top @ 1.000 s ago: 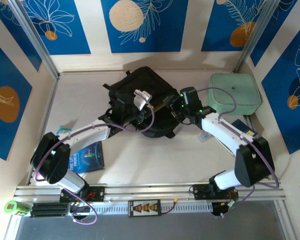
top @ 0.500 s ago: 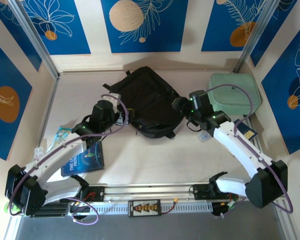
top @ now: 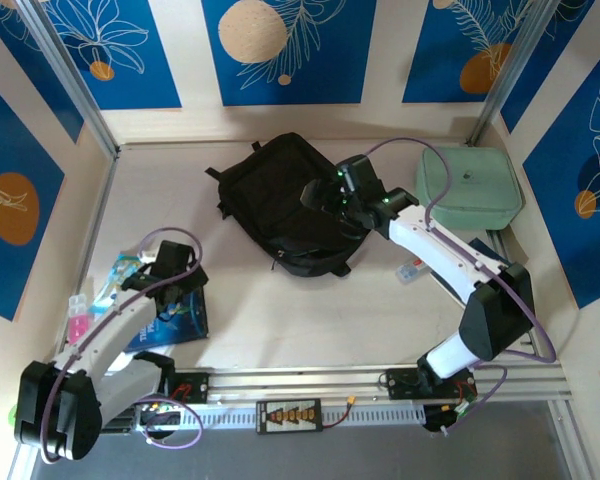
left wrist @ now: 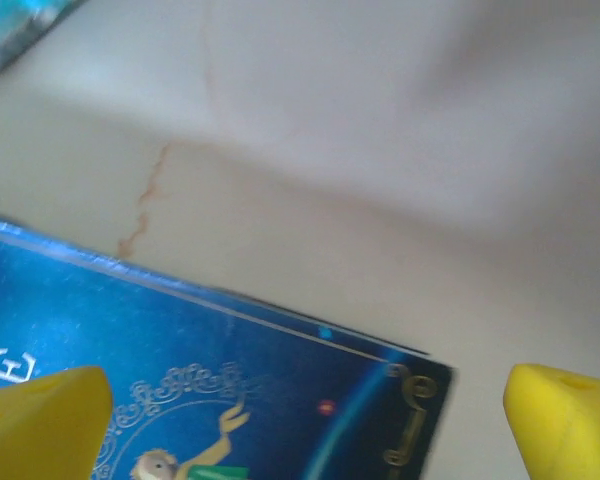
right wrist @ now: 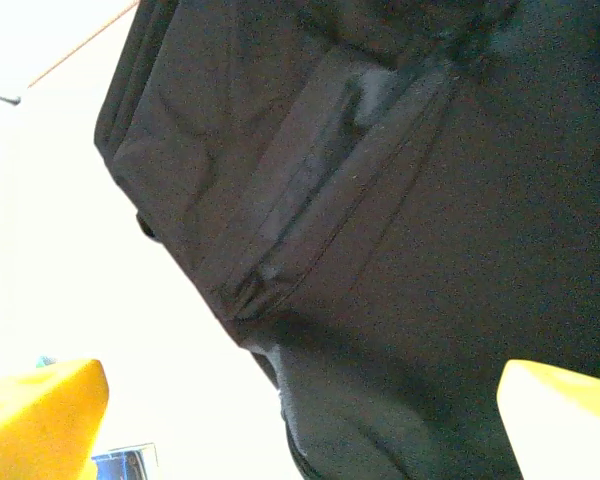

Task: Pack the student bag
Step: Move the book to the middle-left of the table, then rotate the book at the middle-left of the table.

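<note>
Between the left gripper's (left wrist: pixel 300 430) yellow fingertips (left wrist: pixel 42 420) the wrist camera shows a wide gap with nothing held; the jaws stand well apart just above one corner of a blue book (left wrist: pixel 180 370), whose cover carries gold ornament and a small figure. Beyond that corner lies bare pale table (left wrist: pixel 380 150), marked by a thin brownish streak. From overhead, this left gripper (top: pixel 183 283) hangs at about 8 o'clock on the table (top: pixel 280 310), over the far edge of the book (top: pixel 180 320). A teal packet (top: pixel 126 267) lies just to its left at about 9 o'clock, and a small pink and white item (top: pixel 78 315) sits near the left wall. The right gripper (right wrist: pixel 300 420) is likewise spread, its two yellow fingertips (right wrist: pixel 40 415) far apart and gripping nothing, poised over the black fabric of the student bag (right wrist: pixel 380 200), where a stitched seam and a zipped panel run diagonally; whether the tips touch the cloth cannot be told. In the overhead view the right gripper (top: pixel 318 196) sits over the right half of the student bag (top: pixel 275 185), which lies flat at roughly 12 o'clock, toward the back wall. A pale mint-green case (top: pixel 470 185) rests at 2 o'clock, apart from the bag, and a small light object (top: pixel 410 271) lies at 4 o'clock beside the right arm.
</note>
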Available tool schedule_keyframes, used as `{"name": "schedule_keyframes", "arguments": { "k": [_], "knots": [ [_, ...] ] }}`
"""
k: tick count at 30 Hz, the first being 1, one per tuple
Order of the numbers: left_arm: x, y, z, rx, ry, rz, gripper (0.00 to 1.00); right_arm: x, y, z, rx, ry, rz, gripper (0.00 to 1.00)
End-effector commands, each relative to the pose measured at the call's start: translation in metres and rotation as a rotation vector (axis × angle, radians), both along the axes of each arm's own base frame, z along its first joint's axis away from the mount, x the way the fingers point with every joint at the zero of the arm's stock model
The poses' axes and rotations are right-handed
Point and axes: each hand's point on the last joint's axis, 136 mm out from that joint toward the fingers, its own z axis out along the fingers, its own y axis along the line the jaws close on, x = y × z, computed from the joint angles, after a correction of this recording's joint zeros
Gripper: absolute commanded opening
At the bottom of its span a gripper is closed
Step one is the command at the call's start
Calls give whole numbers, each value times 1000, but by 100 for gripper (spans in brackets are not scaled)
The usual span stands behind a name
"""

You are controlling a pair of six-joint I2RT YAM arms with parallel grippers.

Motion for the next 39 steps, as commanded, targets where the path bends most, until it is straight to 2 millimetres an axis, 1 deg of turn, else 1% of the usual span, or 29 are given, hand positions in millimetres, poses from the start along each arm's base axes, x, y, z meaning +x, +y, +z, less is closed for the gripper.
{"name": "schedule_keyframes", "arguments": {
  "k": [1, 3, 6, 8, 12, 15, 20, 22, 23, 24, 27, 29, 31, 33, 35, 37, 39],
  "knots": [
    [-1, -8, -18, -104, 27, 28, 100, -7, 9, 1, 5, 15, 54, 100],
    [1, -12, -26, -118, 48, 17, 100, -8, 9, -2, 12, 26, 51, 100],
    [13, -25, -32, -155, 52, -55, 98, -11, 9, -6, 12, 37, 51, 100],
    [20, -37, -36, -200, 51, -100, 96, -11, 8, -8, 8, 42, 50, 99],
    [26, -64, -43, -284, 67, -160, 91, -10, 8, -7, 10, 43, 47, 99],
    [32, -94, -42, -341, 53, -218, 90, -10, 10, -7, 19, 43, 51, 99],
    [42, -143, -29, -372, 41, -350, 90, -12, 14, -11, 22, 61, 57, 98],
    [44, -157, -26, -403, 44, -396, 90, -13, 16, -12, 25, 63, 78, 97],
    [46, -160, -23, -409, 49, -414, 90, -15, 18, -12, 29, 64, 97, 96],
    [48, -160, -19, -397, 53, -423, 90, -15, 21, -12, 31, 61, 116, 96],
    [58, -140, -1, -309, 47, -417, 93, -18, 33, -12, 40, 61, 203, 95],
    [67, -123, 16, -301, 10, -371, 95, -21, 46, -13, 42, 68, 282, 94],
    [67, -107, 24, -311, -11, -314, 98, -26, 62, -18, 27, 78, 355, 93],
    [61, -88, 25, -312, -9, -236, 100, -31, 80, -25, 10, 94, 413, 92],
    [49, -72, 20, -311, 24, -152, 100, -35, 105, -31, 32, 117, 474, 91],
    [37, -64, 17, -312, 56, -111, 100, -39, 132, -35, 61, 135, 529, 90],
    [22, -56, 14, -300, 91, -69, 100, -44, 158, -45, 58, 157, 581, 88]
  ]
}}
